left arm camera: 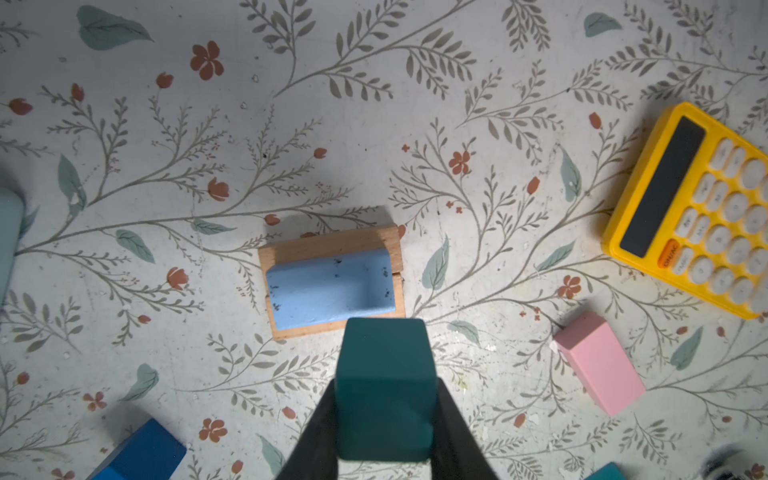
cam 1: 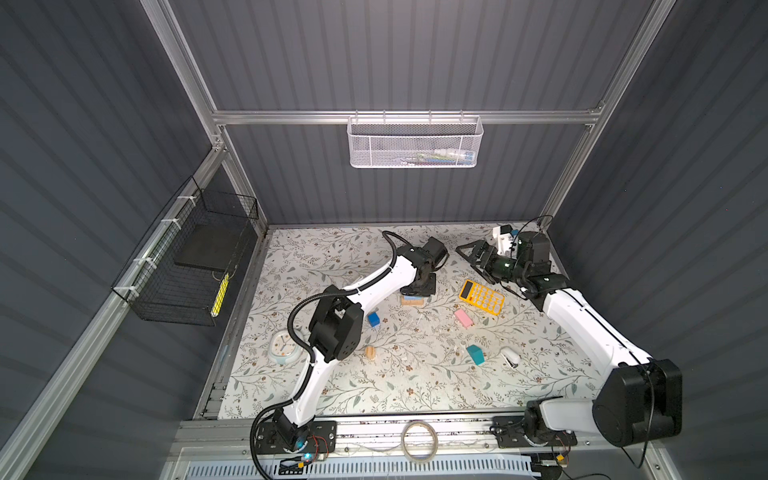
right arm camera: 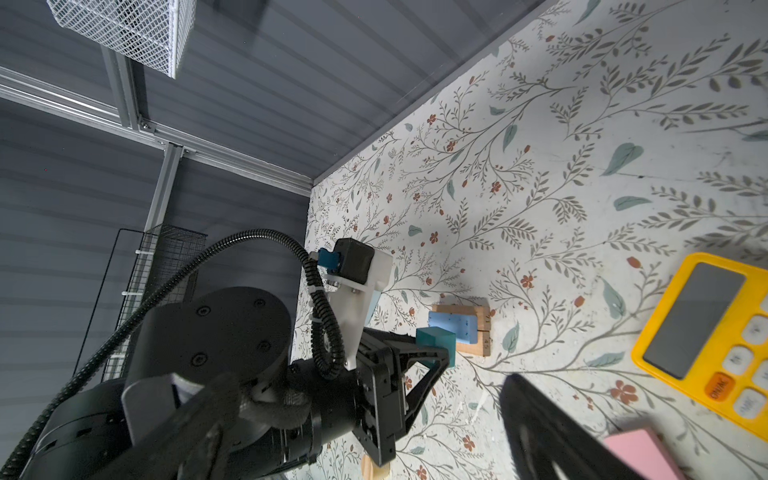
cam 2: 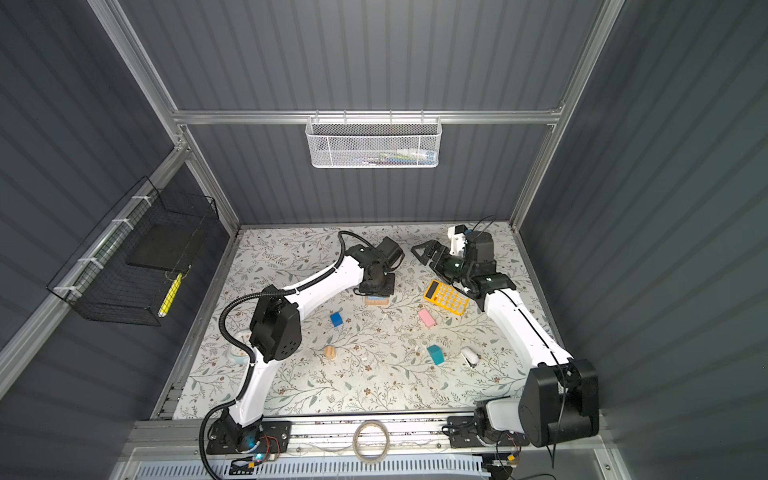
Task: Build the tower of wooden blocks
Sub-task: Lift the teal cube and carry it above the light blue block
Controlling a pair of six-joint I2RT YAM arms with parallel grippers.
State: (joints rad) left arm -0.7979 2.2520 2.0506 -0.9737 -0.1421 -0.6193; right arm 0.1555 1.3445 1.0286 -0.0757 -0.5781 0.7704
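left gripper [left arm camera: 386,399] pinches the teal block [left arm camera: 384,374] just by the light blue block [left arm camera: 330,286], probably to stack it, right gripper [cam 1: 473,264] gapes idle.

A flat block [left arm camera: 330,286] is laid on two bars [left arm camera: 332,245] on the bench [cam 1: 374,386]. The calculator [cam 1: 482,298] is placed to their right, the stapler [cam 1: 510,357] farther forward.

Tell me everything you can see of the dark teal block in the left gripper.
The dark teal block is a squarish, matte-painted piece with softly rounded edges, unmarked. The left gripper clamps two opposite sides, holding it level close to the light blue block that lies on tan bars; whether it touches them is unclear.
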